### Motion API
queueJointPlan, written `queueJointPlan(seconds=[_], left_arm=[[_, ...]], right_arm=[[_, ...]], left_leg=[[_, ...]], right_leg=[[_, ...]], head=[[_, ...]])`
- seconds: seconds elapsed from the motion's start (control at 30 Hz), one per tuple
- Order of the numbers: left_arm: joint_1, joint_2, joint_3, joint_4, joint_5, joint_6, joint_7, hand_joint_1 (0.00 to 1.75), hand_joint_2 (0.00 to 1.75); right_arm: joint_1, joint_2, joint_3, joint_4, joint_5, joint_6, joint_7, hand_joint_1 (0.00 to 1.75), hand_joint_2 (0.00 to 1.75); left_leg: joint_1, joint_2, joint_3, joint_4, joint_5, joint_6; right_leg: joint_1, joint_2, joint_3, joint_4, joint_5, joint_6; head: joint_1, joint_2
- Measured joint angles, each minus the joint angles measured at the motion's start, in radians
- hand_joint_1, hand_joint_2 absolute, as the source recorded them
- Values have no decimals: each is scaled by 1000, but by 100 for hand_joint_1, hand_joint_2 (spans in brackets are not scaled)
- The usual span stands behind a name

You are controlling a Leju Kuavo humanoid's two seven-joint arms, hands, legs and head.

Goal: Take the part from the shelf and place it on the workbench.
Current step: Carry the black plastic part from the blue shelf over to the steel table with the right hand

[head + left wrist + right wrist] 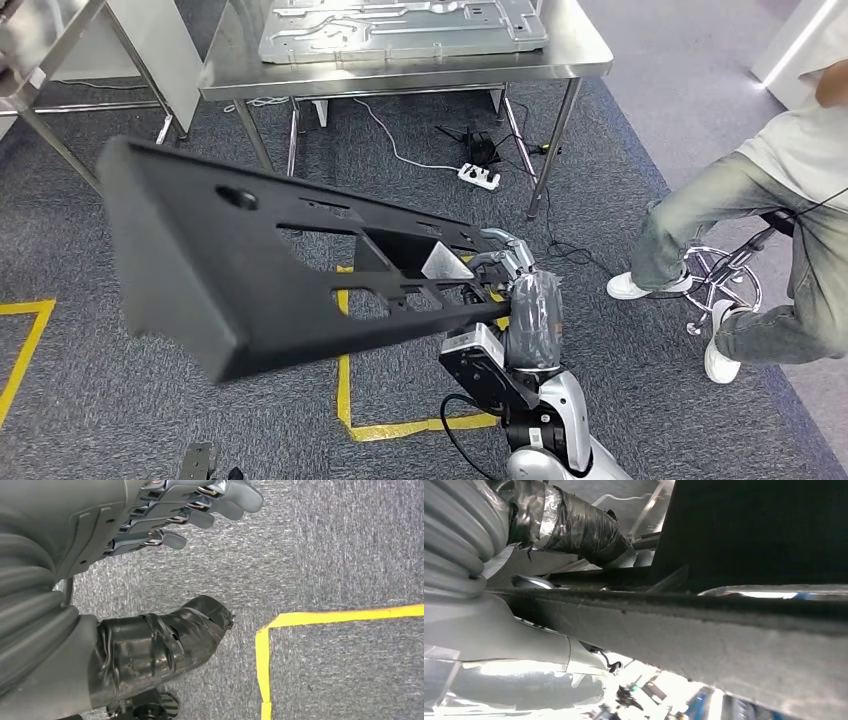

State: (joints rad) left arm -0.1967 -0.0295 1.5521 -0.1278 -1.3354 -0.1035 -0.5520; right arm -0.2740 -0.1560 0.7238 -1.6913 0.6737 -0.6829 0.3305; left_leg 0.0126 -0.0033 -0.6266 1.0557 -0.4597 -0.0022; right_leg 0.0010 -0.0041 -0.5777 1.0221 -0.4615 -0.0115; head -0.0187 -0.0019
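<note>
A long black part (pixel 270 270) with several cut-outs hangs in the air in front of me, tilted, its wide end toward the left. My right hand (pixel 505 260) grips its right end, fingers curled over the edge. From the right wrist, the part's dark edge (pixel 724 600) runs across close to the camera, with the taped thumb (pixel 579 522) pressed against it. My left hand (pixel 165 515) hangs over grey carpet, its fingers apart and holding nothing. The steel workbench (pixel 570 60) stands ahead and bears a grey metal plate (pixel 400 30).
A person (pixel 780 200) sits on a stool (pixel 725 275) at the right. A white power strip (pixel 478 176) and cables lie under the workbench. Yellow tape lines (pixel 345 400) mark the carpet. Another table's legs (pixel 60 140) stand at the far left.
</note>
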Motion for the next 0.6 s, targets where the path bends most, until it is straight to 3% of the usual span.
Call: queueJointPlan(seconds=[0.1,0.17,0.2,0.27,0.33,0.37,0.4,0.43,0.5,0.6], left_arm=[[2,0,0,0,2,0,0,0,175],[4,0,0,0,3,0,-1,0,175],[3,0,0,0,4,-1,-2,0,175],[3,0,0,0,5,-1,-3,0,175],[4,0,0,0,7,-1,-4,0,175],[5,0,0,0,7,-1,-5,0,175],[5,0,0,0,8,-1,-6,0,175],[5,0,0,0,8,-1,-6,0,175],[5,0,0,0,10,-1,-6,0,175],[7,0,0,0,17,-1,-6,0,175]], right_arm=[[10,10,-8,0,-3,-4,-43,175,175],[19,15,-20,-1,-2,-4,-59,175,175],[24,18,-28,-2,-1,-5,-68,175,175],[37,23,-49,-5,3,-5,-87,175,175],[55,28,-73,-8,5,-5,-100,175,175],[63,30,-85,-8,5,-5,-104,175,175],[68,32,-97,-10,4,-5,-109,175,175],[72,35,-108,-13,3,-5,-117,175,175],[80,44,-130,-22,-6,-5,-142,175,175],[102,62,-163,-36,-22,-5,-177,175,175]], left_leg=[[-3,-3,12,-25,1,16],[-1,-3,18,-32,4,26],[1,-3,20,-36,5,32],[1,-3,22,-38,4,39],[0,-4,22,-37,3,41],[0,-6,23,-37,3,41],[0,-7,23,-36,2,41],[0,-9,24,-34,1,39],[-3,-11,23,-31,-2,33],[-3,-11,23,-33,-2,18]], right_leg=[[2,0,-1,1,-3,12],[0,1,-8,22,-20,21],[-1,2,-24,58,-42,25],[-3,2,-85,183,-102,31],[-5,2,-135,279,-126,33],[-6,2,-137,275,-111,33],[-6,2,-120,233,-80,31],[-7,2,-89,165,-43,28],[-4,3,-32,45,0,22],[2,4,-14,5,5,13]], head=[[1,0],[1,0],[2,0],[2,0],[2,0],[2,0],[2,0],[2,0],[2,0],[1,0]])
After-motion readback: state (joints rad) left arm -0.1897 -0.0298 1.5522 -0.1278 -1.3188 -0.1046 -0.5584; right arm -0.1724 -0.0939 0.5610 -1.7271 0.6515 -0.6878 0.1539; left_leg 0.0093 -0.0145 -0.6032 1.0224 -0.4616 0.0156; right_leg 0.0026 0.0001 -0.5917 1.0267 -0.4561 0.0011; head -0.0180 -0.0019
